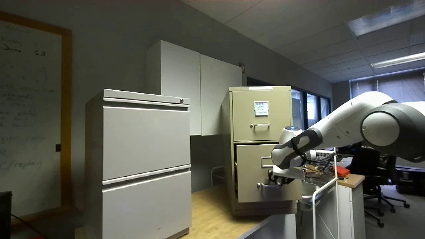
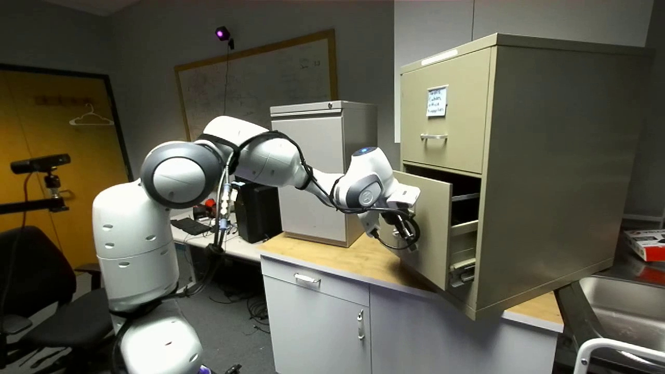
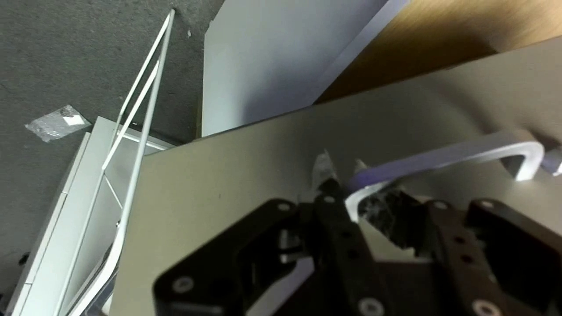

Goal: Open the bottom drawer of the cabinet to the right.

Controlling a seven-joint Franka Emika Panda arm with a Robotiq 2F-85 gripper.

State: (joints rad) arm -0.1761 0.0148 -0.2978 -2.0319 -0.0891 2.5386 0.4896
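Bottom drawer [image 1: 250,174] of beige cabinet [image 2: 558,171] standing partly out, wooden surface [image 1: 212,202] below, end effector [image 3: 353,188] at one end of the handle [image 3: 439,161], whether clamped is unclear

The tan cabinet [image 2: 550,176] stands upright on the worktop [image 2: 332,257] before me, its silver-handled lower drawer [image 1: 253,174] jutting partway out.

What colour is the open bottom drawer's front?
Beige-tan; the drawer front shows best in an exterior view.
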